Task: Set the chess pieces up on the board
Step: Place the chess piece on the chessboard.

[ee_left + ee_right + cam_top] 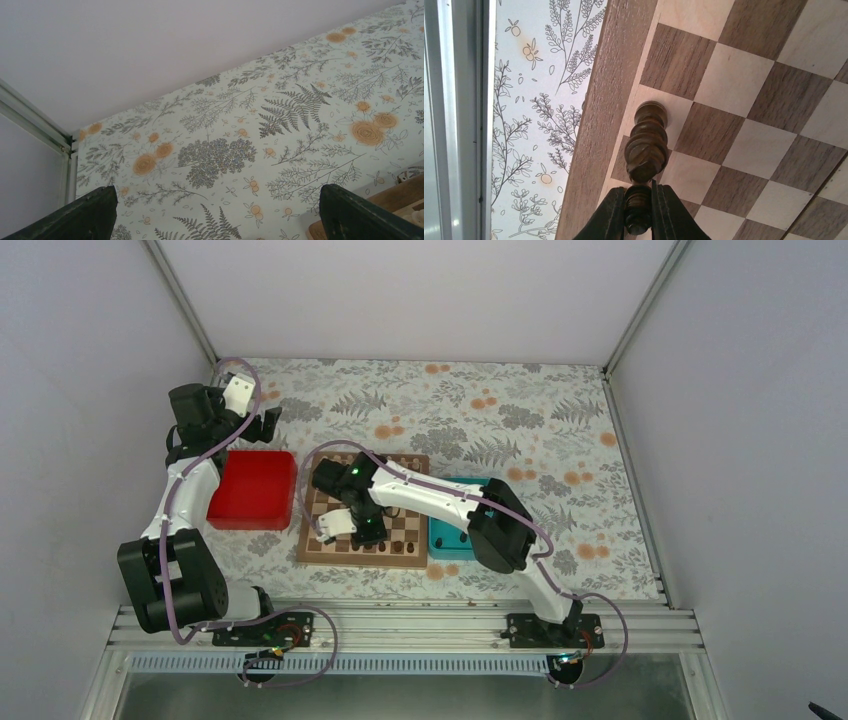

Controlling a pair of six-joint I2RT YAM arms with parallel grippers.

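Right gripper (640,202) is clenching dark brown turned wooden chess piece (647,145) over edge of checkered wooden board (744,100); left gripper (220,210) is hanging released, jaws wide.

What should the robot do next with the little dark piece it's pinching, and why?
Probably lower the dark chess piece onto the pale square at the edge of the board, then open. The right gripper is shut on one end; the other end points at that square.

Brown-checked board (749,125), dark-brown chess piece (646,145)
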